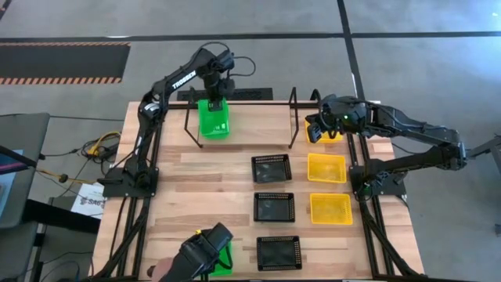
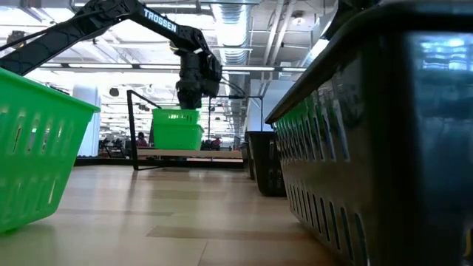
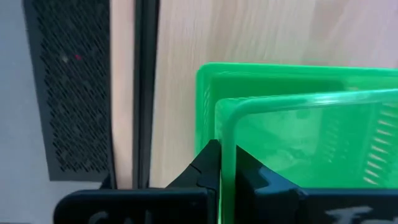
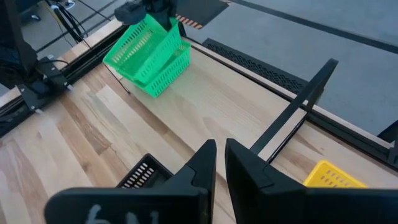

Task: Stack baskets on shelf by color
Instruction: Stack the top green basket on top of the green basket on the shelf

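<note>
The shelf (image 1: 258, 117) stands along the table's (image 1: 211, 188) far edge. Toward its left end sit two nested baskets (image 1: 214, 119), the upper one tilted in the lower, with the left gripper (image 1: 213, 95) at their far rim. At the shelf's right end lies another basket (image 1: 319, 130), the right gripper (image 1: 325, 124) over it. Nearer the middle of the table, three baskets (image 1: 272, 168) form a column running toward the near edge, with two more (image 1: 326, 168) just to their right (beside the farther two). One basket (image 1: 221, 258) lies by the near edge, left of that column.
</note>
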{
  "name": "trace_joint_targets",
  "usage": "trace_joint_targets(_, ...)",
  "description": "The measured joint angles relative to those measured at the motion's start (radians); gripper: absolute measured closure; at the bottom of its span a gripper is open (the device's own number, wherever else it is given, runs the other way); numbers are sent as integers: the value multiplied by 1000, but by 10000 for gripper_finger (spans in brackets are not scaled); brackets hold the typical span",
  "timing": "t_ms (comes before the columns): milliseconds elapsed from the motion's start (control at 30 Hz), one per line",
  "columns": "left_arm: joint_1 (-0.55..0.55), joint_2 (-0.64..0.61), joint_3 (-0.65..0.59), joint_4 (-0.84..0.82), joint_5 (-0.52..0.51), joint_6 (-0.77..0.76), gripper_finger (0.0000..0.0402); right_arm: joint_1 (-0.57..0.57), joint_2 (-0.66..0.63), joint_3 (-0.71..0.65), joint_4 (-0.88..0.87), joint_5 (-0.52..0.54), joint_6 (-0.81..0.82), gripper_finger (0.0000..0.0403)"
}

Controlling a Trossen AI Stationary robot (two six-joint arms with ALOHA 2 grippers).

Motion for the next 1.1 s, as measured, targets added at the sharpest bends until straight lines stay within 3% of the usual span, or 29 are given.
trace_joint_targets(567, -9, 1, -38, 75, 1, -68, 395, 0, 0, 0, 1, 0, 0, 344)
trace_joint_targets(833, -35, 1, -38, 93, -2, -57, 339, 0, 0, 0, 0, 0, 0, 344)
trace_joint_targets(1100, -65, 1, -38, 133, -113, -91, 287, 0, 0, 0, 0, 0, 0, 344)
